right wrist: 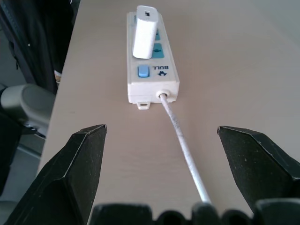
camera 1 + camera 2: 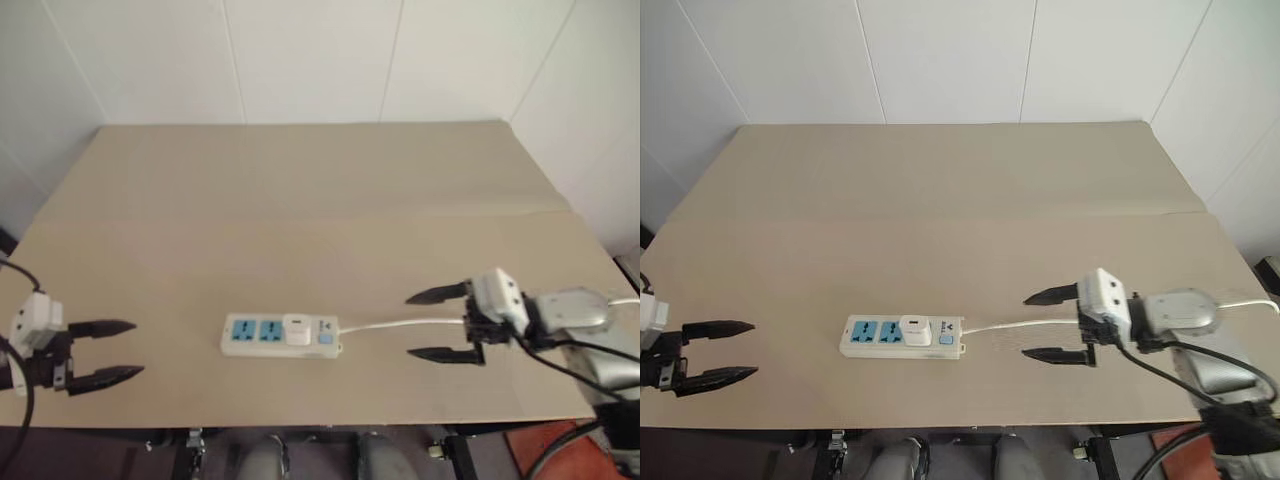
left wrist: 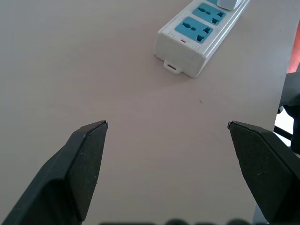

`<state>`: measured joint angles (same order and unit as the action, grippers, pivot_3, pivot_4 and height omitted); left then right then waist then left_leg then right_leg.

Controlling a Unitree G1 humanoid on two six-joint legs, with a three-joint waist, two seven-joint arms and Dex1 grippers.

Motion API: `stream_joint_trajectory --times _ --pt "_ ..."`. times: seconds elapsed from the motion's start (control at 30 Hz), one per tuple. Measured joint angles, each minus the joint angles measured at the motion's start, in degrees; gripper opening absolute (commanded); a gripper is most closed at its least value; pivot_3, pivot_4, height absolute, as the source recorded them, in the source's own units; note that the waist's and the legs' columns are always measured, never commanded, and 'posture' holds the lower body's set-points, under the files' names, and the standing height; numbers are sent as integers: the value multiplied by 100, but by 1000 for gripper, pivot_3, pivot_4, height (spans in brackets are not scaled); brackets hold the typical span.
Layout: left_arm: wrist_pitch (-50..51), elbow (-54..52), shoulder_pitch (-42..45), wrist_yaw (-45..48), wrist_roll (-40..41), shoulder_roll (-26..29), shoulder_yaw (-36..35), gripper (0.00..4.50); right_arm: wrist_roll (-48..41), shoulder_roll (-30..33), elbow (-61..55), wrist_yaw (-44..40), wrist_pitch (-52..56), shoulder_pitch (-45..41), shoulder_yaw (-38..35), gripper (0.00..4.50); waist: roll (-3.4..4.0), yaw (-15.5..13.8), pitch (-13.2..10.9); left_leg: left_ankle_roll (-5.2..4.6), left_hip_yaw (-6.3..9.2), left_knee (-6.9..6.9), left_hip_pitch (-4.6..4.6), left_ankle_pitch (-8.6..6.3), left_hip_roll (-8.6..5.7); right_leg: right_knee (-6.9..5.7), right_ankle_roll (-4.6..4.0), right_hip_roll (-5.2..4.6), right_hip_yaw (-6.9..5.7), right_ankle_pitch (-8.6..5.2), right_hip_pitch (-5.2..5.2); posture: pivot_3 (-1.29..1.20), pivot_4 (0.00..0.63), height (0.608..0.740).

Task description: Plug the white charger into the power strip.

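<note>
White charger [image 2: 297, 329] sits plugged into the power strip [image 2: 280, 335] on my desk [image 2: 300, 200], between my released left end effector [image 2: 118, 353] and released right end effector [image 2: 437, 324], touching neither.

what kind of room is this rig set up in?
Probably an indoor test or lab corner, not a home. A bare tan table stands against plain white panelled walls. On it lies a power strip with a white charger plugged in.
</note>
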<state>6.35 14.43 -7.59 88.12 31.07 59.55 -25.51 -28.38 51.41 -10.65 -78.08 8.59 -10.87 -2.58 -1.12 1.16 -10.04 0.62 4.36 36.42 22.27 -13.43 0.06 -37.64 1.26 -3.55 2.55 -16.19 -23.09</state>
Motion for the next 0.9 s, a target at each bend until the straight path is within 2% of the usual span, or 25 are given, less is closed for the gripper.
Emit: stream_joint_trajectory --times 0.33,0.9 --pt "320 -327 173 -257 55 -157 -25 4500 -81 145 -211 171 272 271 -276 4442 -2 -8 -1 0 -18 16 2 0 0 -5 -2 6 -2 2 3 0 150 740" --pt "493 38 1324 -141 -27 -155 419 4500 47 66 -306 529 253 428 -301 4442 -3 -2 -1 0 -24 33 3 0 -12 -26 -1 9 -1 2 2 0 150 740"
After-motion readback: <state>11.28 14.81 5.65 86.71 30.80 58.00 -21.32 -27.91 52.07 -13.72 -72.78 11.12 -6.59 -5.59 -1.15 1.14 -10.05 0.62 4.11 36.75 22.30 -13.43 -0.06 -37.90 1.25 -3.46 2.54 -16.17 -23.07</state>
